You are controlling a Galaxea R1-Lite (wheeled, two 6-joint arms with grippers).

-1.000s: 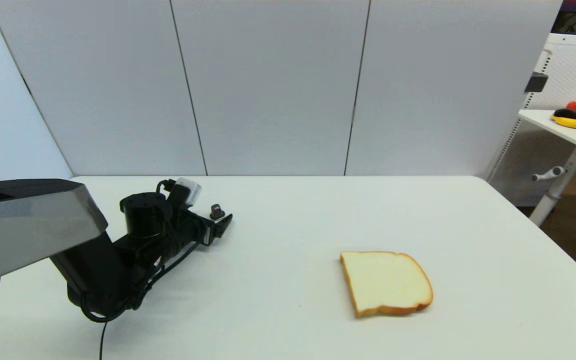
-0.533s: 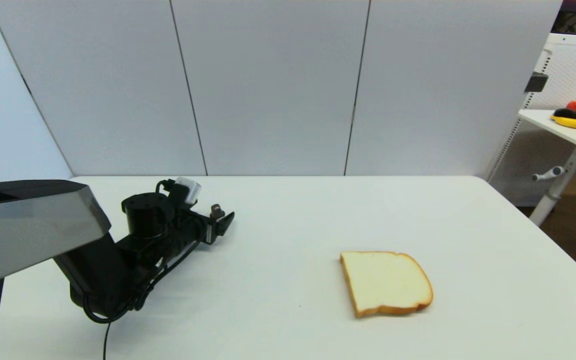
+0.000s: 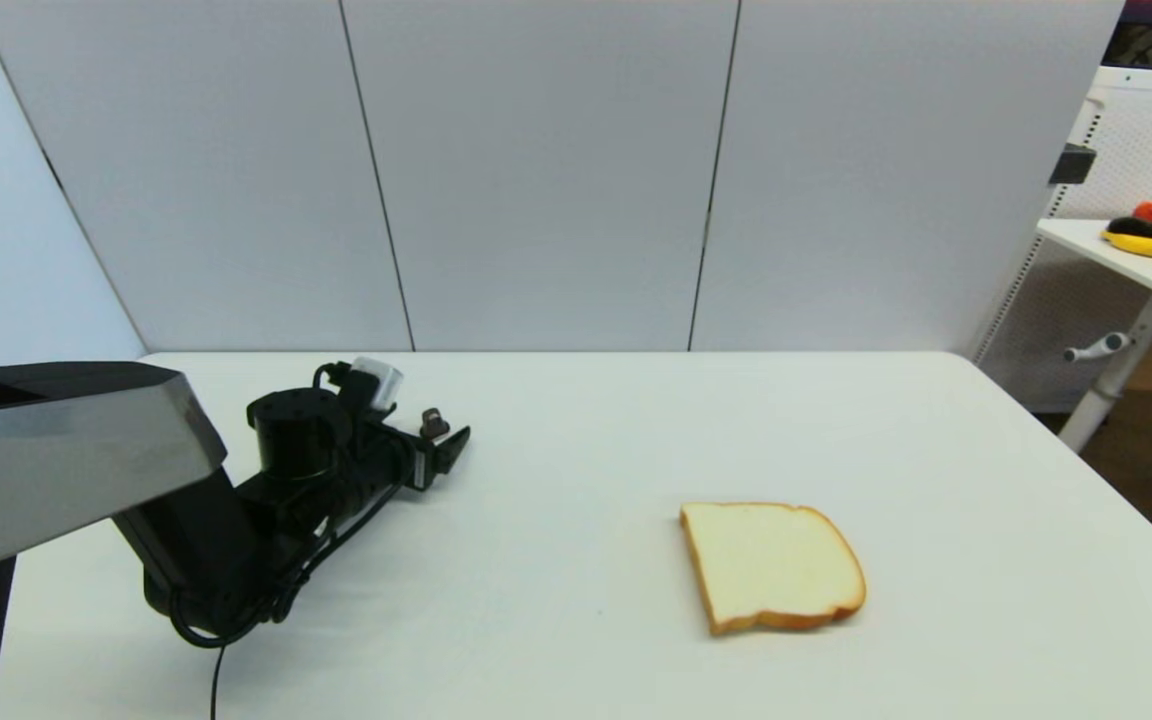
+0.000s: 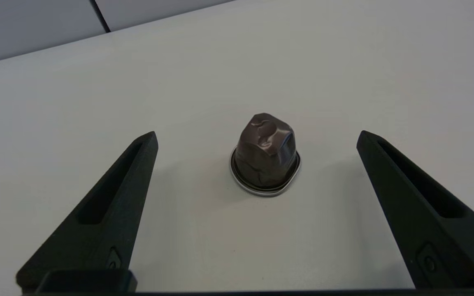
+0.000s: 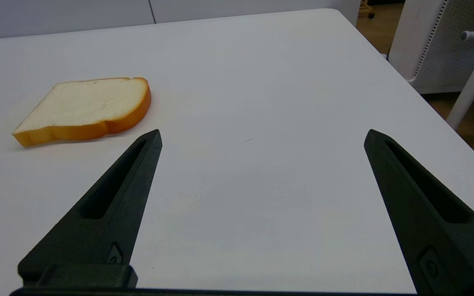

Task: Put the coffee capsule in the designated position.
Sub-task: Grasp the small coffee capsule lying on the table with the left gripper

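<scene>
The left gripper (image 4: 257, 137) hung wide open around the coffee capsule (image 4: 266, 158), which stood ungrasped on the white table (image 3: 576, 440); pickup and placement remained. The right gripper (image 5: 261, 135) idled open.

The left arm (image 3: 236, 540) is matte black with a grey metallic upper housing (image 3: 56, 450), a round black joint cap (image 3: 298, 410), a small white module (image 3: 376, 383), looping black cables (image 3: 226, 620) and long tapered black fingers (image 4: 109, 209) with slotted recesses and a screw near each base.
</scene>
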